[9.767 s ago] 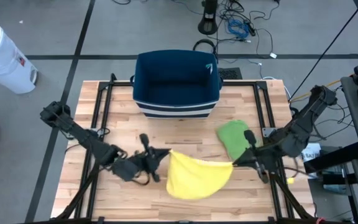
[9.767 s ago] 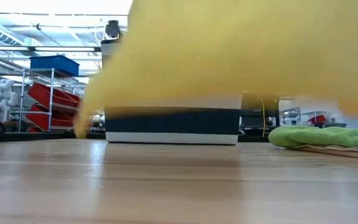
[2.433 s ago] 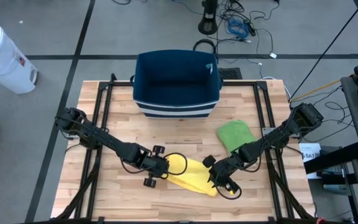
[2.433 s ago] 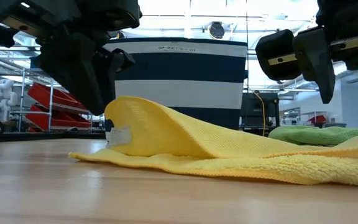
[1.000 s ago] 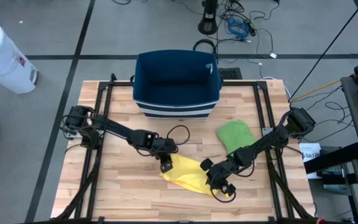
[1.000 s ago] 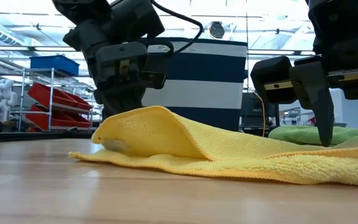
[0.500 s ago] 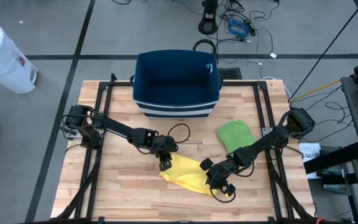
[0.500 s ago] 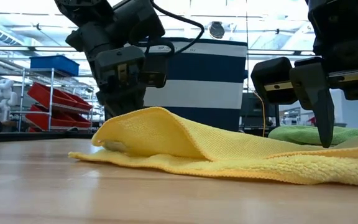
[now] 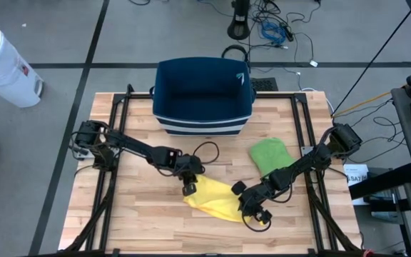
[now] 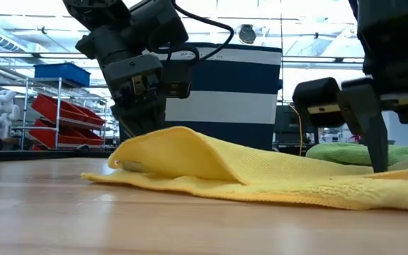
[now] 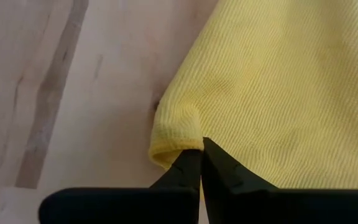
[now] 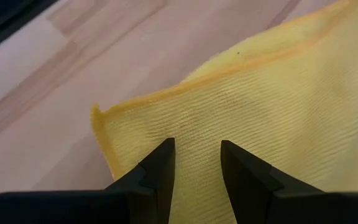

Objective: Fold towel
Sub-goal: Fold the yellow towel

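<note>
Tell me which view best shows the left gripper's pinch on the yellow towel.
The left wrist view: the left gripper is shut on a raised edge fold of the yellow towel. The high view shows only where it sits, the low view its body behind the fold, and the right wrist view nothing of it.

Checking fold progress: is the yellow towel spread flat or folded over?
Folded over: the yellow towel lies doubled, its upper layer humped above the lower one on the table.

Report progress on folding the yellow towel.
Done: the yellow towel lies partly doubled over on the table. In hand: the left gripper is shut on its edge; the right gripper stands open over the opposite corner. Left: carrying the fold across and flattening it.
</note>
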Robot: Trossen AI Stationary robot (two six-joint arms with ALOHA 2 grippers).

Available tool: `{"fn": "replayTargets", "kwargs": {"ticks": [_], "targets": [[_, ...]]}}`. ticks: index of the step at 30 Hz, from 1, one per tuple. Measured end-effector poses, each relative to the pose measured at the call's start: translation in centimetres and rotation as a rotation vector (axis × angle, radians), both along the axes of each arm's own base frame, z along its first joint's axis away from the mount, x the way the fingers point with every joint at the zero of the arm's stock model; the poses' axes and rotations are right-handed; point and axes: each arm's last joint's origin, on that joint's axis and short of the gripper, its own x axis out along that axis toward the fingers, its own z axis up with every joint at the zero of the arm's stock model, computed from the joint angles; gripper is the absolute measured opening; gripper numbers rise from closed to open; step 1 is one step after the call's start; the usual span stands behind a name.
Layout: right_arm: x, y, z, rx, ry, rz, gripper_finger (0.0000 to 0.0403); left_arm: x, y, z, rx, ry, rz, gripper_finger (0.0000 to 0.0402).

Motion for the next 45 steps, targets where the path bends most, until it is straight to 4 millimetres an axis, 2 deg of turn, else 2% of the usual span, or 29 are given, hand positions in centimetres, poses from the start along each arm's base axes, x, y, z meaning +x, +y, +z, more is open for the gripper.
{"fn": "replayTargets", "kwargs": {"ticks": [6, 12, 19, 26, 32, 38, 45], "targets": [[-0.5, -0.2, -0.6, -0.004, 0.025, -0.001, 0.0118, 0.2, 0.6, 0.2, 0.053, -0.025, -0.080, 0.0001], [-0.5, -0.2, -0.6, -0.004, 0.025, 0.003, 0.0118, 0.9, 1.0, 1.3, 0.119, -0.061, -0.176, 0.0001], [-0.6, -0.3, -0.6, -0.007, 0.031, 0.003, 0.0118, 0.9, 2.0, 2.3, 0.226, 0.034, -0.256, 0.0001], [-0.6, -0.3, -0.6, -0.011, 0.028, 0.009, 0.0118, 1.1, 3.4, 2.9, 0.239, 0.060, -0.240, 0.0000], [-0.6, -0.3, -0.7, -0.009, 0.030, 0.006, 0.0118, 1.0, 2.9, 2.9, 0.184, 0.061, -0.275, 0.0003], [-0.6, -0.3, -0.7, -0.009, 0.030, 0.006, 0.0118, 1.1, 2.1, 3.0, 0.185, 0.042, -0.294, 0.0041], [-0.6, -0.3, -0.7, -0.006, 0.034, -0.001, 0.0118, 1.2, 1.6, 3.0, 0.283, 0.042, -0.268, 0.0105]]}}
